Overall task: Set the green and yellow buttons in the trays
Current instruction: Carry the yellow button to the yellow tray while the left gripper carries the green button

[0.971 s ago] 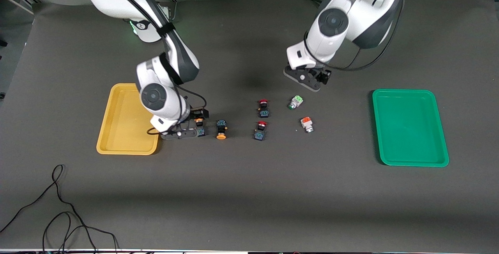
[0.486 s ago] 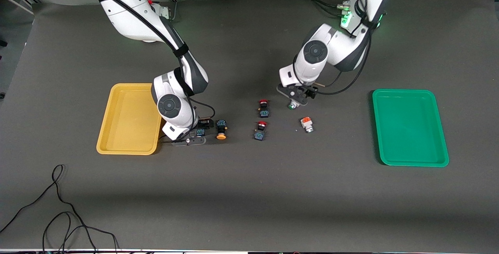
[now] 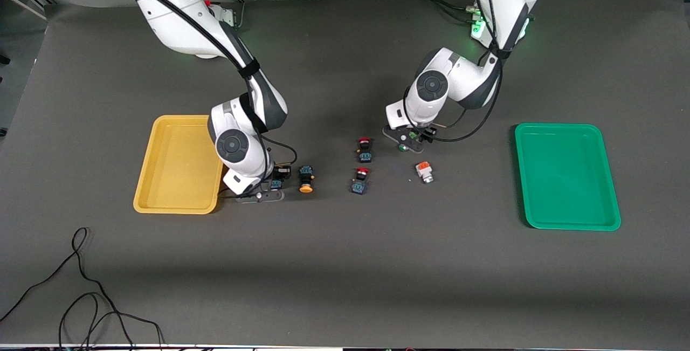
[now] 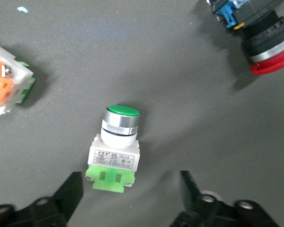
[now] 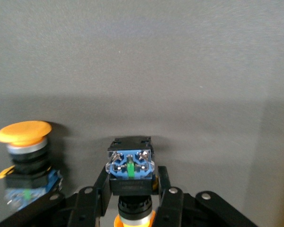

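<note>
Clock bearings are read on the front view.

**Change of state**
- The right jaws have closed from wide apart and are now clamped on the dark body of a yellow button (image 5: pixel 130 170), low on the bench.
- The left jaws have come down from bare bench at 12 o'clock of the green button (image 4: pixel 114 146). They now stand apart, one finger on each side of it, with no contact visible.

**Meaning for the task**
- Judged from this, one yellow pick is secured and ready to lift. The green pick needs only the closing stroke.
- Both trays are bare, so no button has been placed yet.

**Positions**
- The yellow tray (image 3: pixel 172 208) lies just at 9 o'clock of the held button.
- The green tray (image 3: pixel 566 227) lies well apart at 3 o'clock of the green button.
- The second yellow button (image 3: pixel 306 178) lies just beside the right jaws at 3 o'clock.

**Surroundings and obstructions**
- Two red buttons (image 3: pixel 365 149) (image 3: pixel 359 180) lie at mid-bench, near the green button at 8 to 9 o'clock.
- An orange-topped white button (image 3: pixel 424 172) lies at 5 o'clock of the green button, near the line to the green tray. A low carry could clip it.
- The neighbouring yellow button is close enough to be knocked as the right jaws lift
</note>
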